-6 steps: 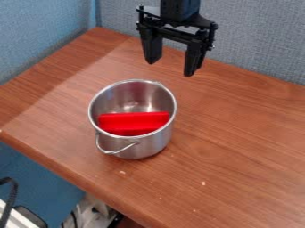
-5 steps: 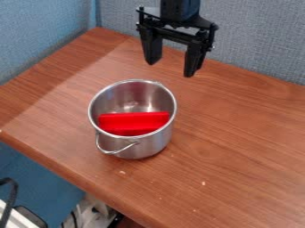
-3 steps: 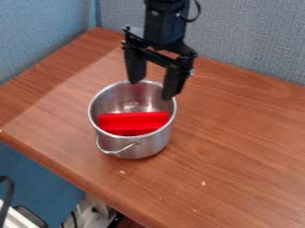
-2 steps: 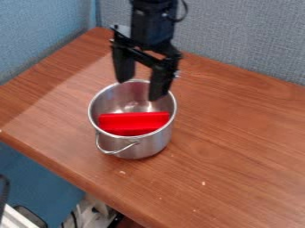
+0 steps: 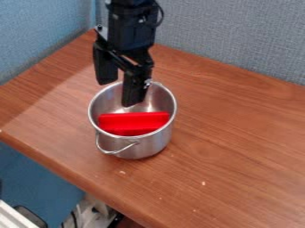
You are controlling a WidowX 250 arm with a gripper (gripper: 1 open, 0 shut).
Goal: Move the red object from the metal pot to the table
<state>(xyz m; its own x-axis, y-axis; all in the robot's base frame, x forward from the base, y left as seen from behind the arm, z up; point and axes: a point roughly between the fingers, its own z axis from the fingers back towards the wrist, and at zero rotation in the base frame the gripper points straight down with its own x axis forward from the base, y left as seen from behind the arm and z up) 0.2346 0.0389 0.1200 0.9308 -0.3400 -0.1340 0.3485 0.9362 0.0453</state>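
So the tool (image 5: 125, 87) is hanging over the back part of the metal pot (image 5: 134, 153), fingers spread apart with nothing between them. The red block (image 5: 132, 123) is down inside the pot, toward the front side as the camera sees it, and the pot itself is on the worktop (image 5: 233, 147).

The bit that matters is how the block lies versus the fingers. Its long axis runs pretty much left to right across the picture, and the two fingers are also spaced roughly left to right, with the right one a touch nearer the camera. From this view the block is nearer the camera than the tool, and lower too. Can't tell from one angle how high the fingertips are over the rim.

My read: it's in the approach step, nothing's been lifted out. The tool probably needs to come toward the camera and then go down, and likely turn so the fingers close across the block's narrow side. Closing as it is now would mean pinching near lengthwise, and a finger could catch the pot wall.
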